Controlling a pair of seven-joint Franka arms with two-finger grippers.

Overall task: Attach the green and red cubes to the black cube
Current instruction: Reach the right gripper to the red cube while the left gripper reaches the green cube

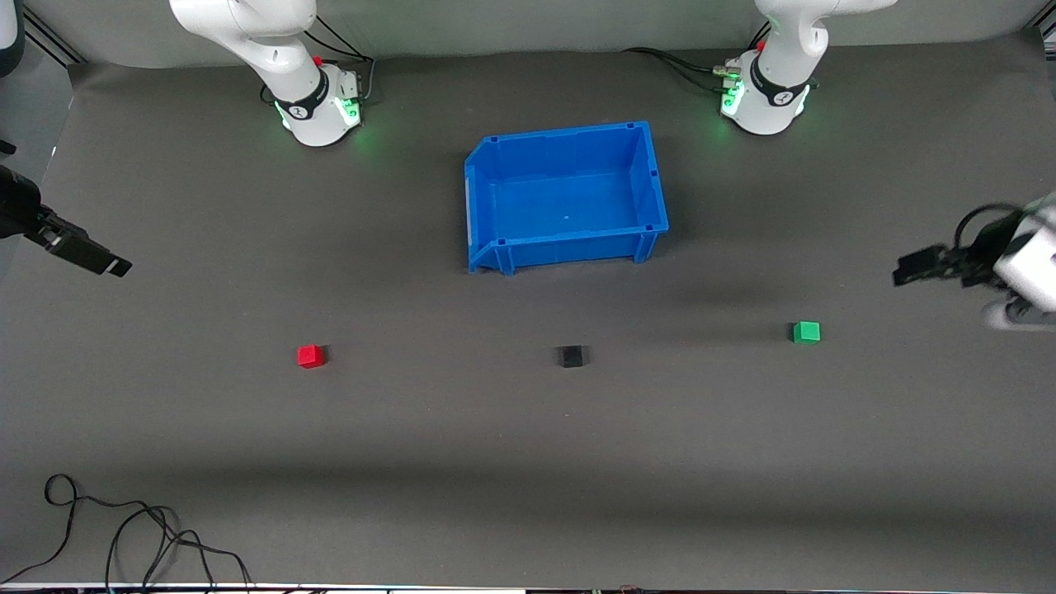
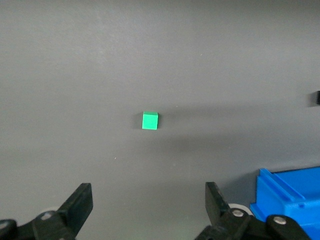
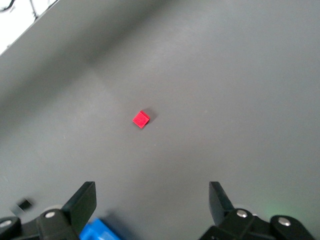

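1. The three cubes lie in a row, well apart: the black cube (image 1: 571,356) in the middle, nearer the front camera than the blue bin (image 1: 566,245); the red cube (image 1: 310,355) toward the right arm's end; the green cube (image 1: 806,332) toward the left arm's end
2. The left gripper (image 2: 148,202) hangs in the air at its end of the table, fingers apart, holding nothing; the green cube is its nearest
3. The right gripper (image 3: 152,201) hangs at its own end, fingers apart and empty; it is well apart from the red cube
4. Both grippers are cut off at the front view's edges, and the black cube shows only as a sliver at the edge of the left wrist view
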